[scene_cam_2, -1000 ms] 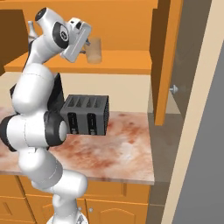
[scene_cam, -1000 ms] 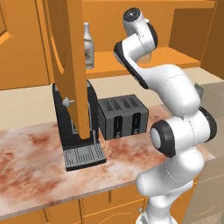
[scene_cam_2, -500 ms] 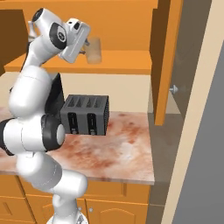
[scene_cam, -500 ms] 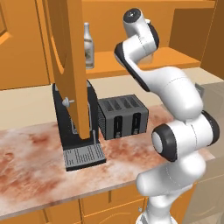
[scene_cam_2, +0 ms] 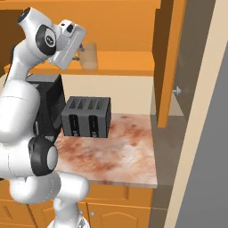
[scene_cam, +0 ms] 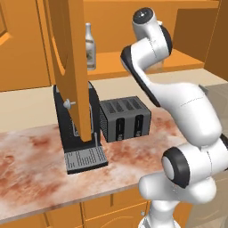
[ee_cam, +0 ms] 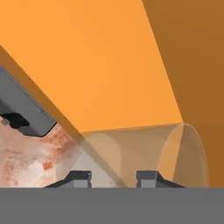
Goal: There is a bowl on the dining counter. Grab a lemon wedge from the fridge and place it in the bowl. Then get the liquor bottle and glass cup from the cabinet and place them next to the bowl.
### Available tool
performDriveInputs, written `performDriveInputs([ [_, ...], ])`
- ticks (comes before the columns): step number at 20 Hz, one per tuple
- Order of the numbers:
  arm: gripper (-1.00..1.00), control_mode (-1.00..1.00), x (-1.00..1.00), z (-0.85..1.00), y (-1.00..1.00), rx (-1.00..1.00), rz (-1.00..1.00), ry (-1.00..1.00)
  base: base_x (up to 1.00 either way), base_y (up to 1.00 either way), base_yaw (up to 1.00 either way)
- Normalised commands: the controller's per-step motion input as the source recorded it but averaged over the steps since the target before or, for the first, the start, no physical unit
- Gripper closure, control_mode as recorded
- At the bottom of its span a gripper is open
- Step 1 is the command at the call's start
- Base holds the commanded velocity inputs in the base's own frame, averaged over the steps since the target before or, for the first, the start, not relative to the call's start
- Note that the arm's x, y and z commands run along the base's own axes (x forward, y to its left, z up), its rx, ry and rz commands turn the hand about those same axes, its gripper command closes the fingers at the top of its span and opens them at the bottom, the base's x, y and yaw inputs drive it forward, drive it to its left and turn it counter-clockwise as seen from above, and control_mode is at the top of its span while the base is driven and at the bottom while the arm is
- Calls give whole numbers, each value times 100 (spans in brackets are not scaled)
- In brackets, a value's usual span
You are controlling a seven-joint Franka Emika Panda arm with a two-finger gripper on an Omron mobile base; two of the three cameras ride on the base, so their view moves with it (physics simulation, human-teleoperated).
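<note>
Right base view, glass cup (scene_cam_2: 90, 56) upright, hand (scene_cam_2: 80, 55) gripping

glass cup (scene_cam_2: 90, 56): clear, pale, upright in the gripper by the open cabinet's shelf, seen sideways in the hand view (ee_cam: 144, 153) | liquor bottle (scene_cam: 90, 47): clear with pale label, upright on the same shelf, partly behind the open cabinet door

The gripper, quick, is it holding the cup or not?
Gripper: closed on the glass cup, holding it by the cabinet shelf.
</note>
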Motion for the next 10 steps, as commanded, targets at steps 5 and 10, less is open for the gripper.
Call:
performDriveInputs([
  [5, 100, -100, -100, 0, 0, 4, 2, -2, 0, 0, 0],
  [10, 100, -100, -100, 0, 0, 4, 5, -1, 0, 0, 0],
])
